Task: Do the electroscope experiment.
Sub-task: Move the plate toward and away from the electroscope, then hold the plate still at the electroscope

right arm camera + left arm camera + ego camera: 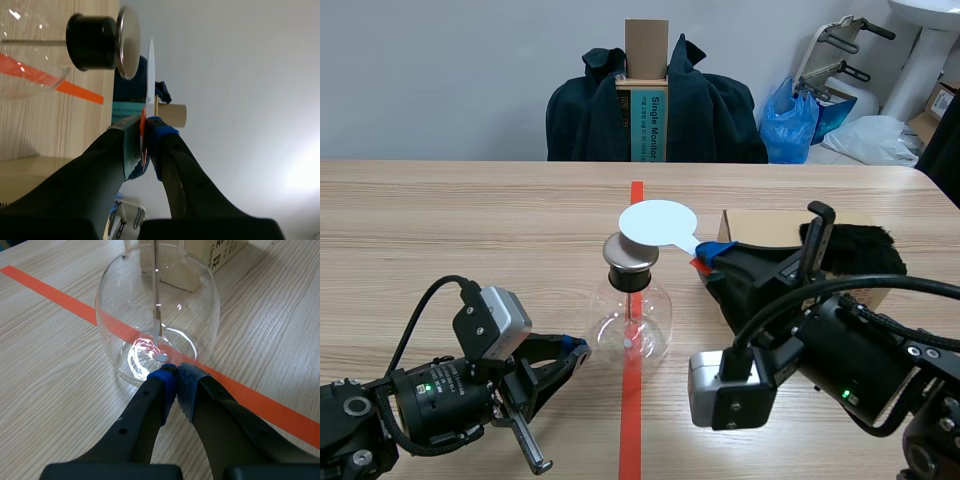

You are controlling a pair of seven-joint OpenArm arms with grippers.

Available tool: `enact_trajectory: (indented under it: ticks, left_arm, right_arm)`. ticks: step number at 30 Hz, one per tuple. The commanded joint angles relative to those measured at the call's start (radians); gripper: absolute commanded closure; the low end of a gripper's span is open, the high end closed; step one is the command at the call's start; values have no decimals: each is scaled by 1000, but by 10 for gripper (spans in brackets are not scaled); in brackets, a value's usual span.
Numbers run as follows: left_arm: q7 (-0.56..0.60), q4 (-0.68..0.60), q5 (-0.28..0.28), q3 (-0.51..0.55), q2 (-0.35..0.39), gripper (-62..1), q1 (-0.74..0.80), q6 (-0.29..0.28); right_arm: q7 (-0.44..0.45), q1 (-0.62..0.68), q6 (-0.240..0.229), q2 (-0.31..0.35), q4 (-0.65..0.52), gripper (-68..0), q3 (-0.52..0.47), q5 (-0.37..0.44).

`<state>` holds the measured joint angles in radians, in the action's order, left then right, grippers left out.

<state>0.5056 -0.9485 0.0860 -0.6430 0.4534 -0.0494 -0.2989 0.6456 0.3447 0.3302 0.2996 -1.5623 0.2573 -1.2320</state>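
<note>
The electroscope is a round glass flask [630, 322] with a black stopper and a metal cap [629, 255], standing on the orange tape line. A thin rod hangs inside the flask [156, 305]. My right gripper [708, 255] is shut on the handle of a white disc paddle [658, 222], holding the disc just above the metal cap [127, 42]. The paddle's white disc [151, 70] shows edge-on in the right wrist view. My left gripper [575, 350] rests low on the table at the flask's left, its blue pads [167, 382] shut and touching the glass base.
A cardboard box [770, 225] with black fur [855, 248] on it stands behind my right arm. A chair with a dark jacket [655, 105] and a box sits across the table. A blue bag [790, 120] lies at the back right.
</note>
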Motion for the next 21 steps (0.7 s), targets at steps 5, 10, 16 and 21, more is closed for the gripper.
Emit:
enact_trajectory:
  ticks: [5, 10, 16, 21]
  left_arm:
    - [18, -13, 7, 4, -10, -19, -3, -2]
    - [18, -13, 7, 4, -10, -19, -3, -2]
    - [18, -13, 7, 4, -10, -19, -3, -2]
    - [18, -13, 7, 4, -10, -19, -3, -2]
  right_arm:
    - [24, -7, 21, 11, -27, -8, -3, 5]
    - [24, -7, 21, 11, -27, -8, -3, 5]
    - [23, -7, 21, 11, -27, -8, -3, 5]
    - [23, -7, 21, 11, -27, -8, -3, 5]
